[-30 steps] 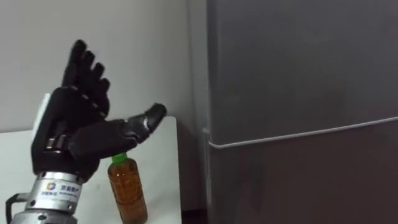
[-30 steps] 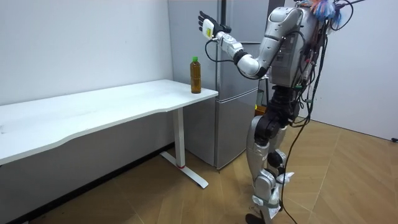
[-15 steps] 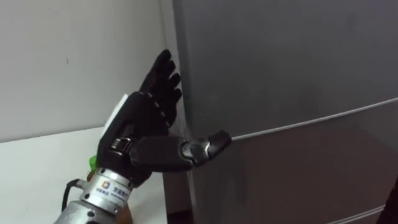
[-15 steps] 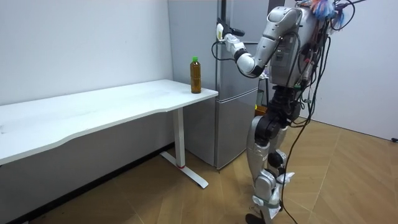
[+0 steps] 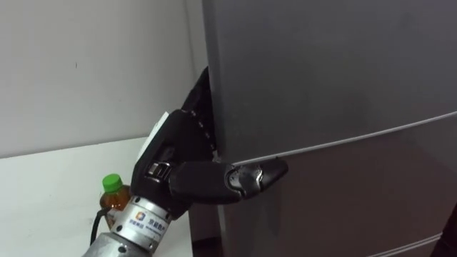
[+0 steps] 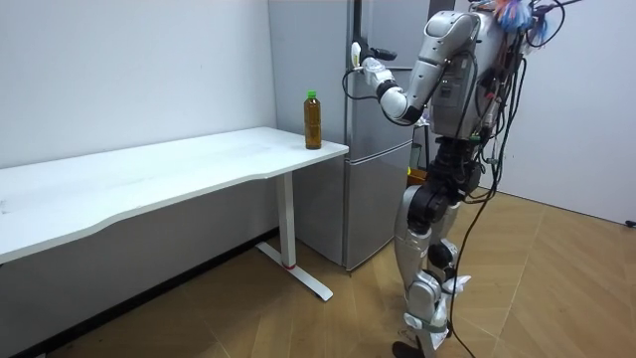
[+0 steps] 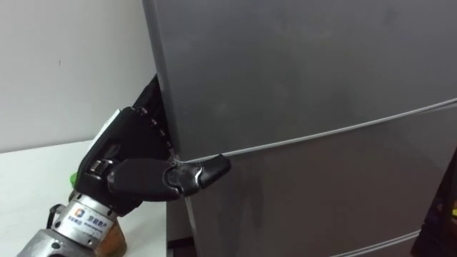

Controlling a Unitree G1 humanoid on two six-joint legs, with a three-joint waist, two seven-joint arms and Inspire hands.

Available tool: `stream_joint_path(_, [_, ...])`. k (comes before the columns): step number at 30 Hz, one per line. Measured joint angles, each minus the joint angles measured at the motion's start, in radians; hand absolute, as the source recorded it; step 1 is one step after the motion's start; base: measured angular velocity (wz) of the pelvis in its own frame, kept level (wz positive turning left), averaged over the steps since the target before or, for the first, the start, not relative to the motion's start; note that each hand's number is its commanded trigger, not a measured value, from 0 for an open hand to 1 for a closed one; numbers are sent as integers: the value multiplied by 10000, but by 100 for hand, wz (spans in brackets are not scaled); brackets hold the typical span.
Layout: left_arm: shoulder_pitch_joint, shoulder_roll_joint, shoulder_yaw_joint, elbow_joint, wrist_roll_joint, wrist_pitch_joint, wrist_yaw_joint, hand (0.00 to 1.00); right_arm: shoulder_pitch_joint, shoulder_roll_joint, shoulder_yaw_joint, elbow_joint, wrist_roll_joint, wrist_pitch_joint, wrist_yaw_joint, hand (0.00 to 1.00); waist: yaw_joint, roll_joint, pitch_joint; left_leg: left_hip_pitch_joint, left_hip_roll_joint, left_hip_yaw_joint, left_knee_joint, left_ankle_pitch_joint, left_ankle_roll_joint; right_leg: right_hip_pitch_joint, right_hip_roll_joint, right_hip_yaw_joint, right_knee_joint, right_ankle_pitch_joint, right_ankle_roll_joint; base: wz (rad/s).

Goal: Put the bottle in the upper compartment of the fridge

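Observation:
The bottle (image 5: 114, 198) holds amber drink under a green cap. It stands upright near the corner of the white table (image 5: 50, 185), just left of the grey fridge (image 5: 321, 78). In the room view the bottle (image 6: 312, 119) stands at the table's end beside the fridge (image 6: 373, 124). My left hand (image 5: 177, 153) is raised above and right of the bottle. It lies against the left edge of the upper door, at the seam (image 5: 357, 135) between the two doors, and part of it is hidden behind that edge. Both fridge doors are closed. I stand facing the fridge.
The long white table (image 6: 149, 174) runs along the grey wall to the room view's left. The lower fridge door (image 5: 343, 200) sits under the seam. Wooden floor (image 6: 556, 288) lies open behind me.
My left hand has moved from above the bottle rightward to the fridge door's left edge and slipped partly behind it. The bottle has stayed put on the table.

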Motion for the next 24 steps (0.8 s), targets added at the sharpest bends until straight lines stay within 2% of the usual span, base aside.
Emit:
stream_joint_path(1, [0, 2, -4, 30, -1, 0, -19, 58, 2, -2, 21, 16, 113, 4, 6, 0, 4, -4, 3, 12, 20, 1, 0, 0, 0, 11, 1, -2, 0, 0, 0, 0])
stream_joint_path(2, [0, 0, 1, 51, 0, 0, -28, 70, 4, -3, 83, 28, 227, 9, 9, 0, 6, -2, 3, 12, 33, 2, 0, 0, 0, 15, 2, -3, 1, 0, 0, 0])
stream_joint_path(3, [0, 1, 7, 59, 0, 0, -28, 76, 5, -3, 103, 28, 246, 10, 10, 0, 6, 0, 4, 12, 33, 2, 0, 0, 0, 14, 2, -4, 1, 0, -1, 0])
stream_joint_path(4, [0, 3, 17, 86, 0, 0, -28, 92, 5, -5, 141, 32, 266, 12, 10, 0, 9, 1, 5, 11, 32, 2, 0, 0, 0, 15, 1, -13, 3, 0, -1, 0])
stream_joint_path(5, [1, 3, 29, 129, 0, -1, -28, 100, 5, -9, 175, 32, 267, 15, 10, 0, 21, 1, 5, 11, 32, 2, 1, 0, 0, 21, -3, -26, 3, 0, 0, 4])
stream_joint_path(10, [3, -9, 31, 188, 0, 1, -102, 100, 1, -44, 349, 34, 312, 12, 47, 0, 120, -6, 22, -7, 35, 2, 12, 1, 2, 22, -18, -86, -5, -2, 2, 3])
stream_joint_path(11, [18, 5, -107, 184, -21, -5, -190, 93, 7, -49, 356, 40, 317, 12, 55, 0, 175, -13, 35, -6, 37, 1, 11, 1, 2, 32, -20, -103, -6, -2, 2, 4])
stream_joint_path(12, [18, -51, -167, 186, -20, -10, -184, 91, 4, -49, 356, 50, 318, 13, 55, 0, 196, -24, 49, -6, 37, 0, 12, 1, 2, 46, -21, -127, -6, -2, 2, 7])
stream_joint_path(13, [17, -197, -198, 223, 12, 0, -172, 81, -15, -47, 369, 47, 312, 9, 72, 0, 198, -23, 58, -3, 34, 3, 11, 2, 3, 54, -37, -143, -5, -3, 3, 5])
stream_joint_path(16, [17, -158, -170, 234, 204, -76, -174, 66, -6, -44, 378, 50, 315, 6, 117, 0, 200, 9, 76, -5, 33, 2, 12, 2, 4, 71, -28, -143, -11, -5, 2, 0])
stream_joint_path(18, [17, -149, -169, 236, 204, -77, -175, 58, -8, -43, 379, 49, 316, 4, 117, 0, 203, 11, 76, -5, 32, 2, 12, 2, 4, 73, -25, -145, -12, -6, 2, 0])
stream_joint_path(22, [17, -205, -205, 237, 173, -79, -272, 50, -6, -42, 381, 59, 315, 1, 116, 0, 195, 12, 78, 11, 32, 2, 12, 2, 4, 116, -28, -143, -14, -8, 7, 0])
stream_joint_path(23, [16, -216, -225, 237, 171, -78, -308, 42, -8, -42, 381, 58, 315, 0, 116, 0, 194, 14, 76, 15, 32, 2, 14, 2, 4, 123, -29, -144, -16, -9, 8, 0])
stream_joint_path(24, [16, -231, -234, 237, 166, -78, -334, 38, -8, -41, 381, 58, 315, 1, 116, 0, 194, 15, 76, 15, 31, 2, 16, 2, 4, 123, -30, -144, -16, -9, 9, 0])
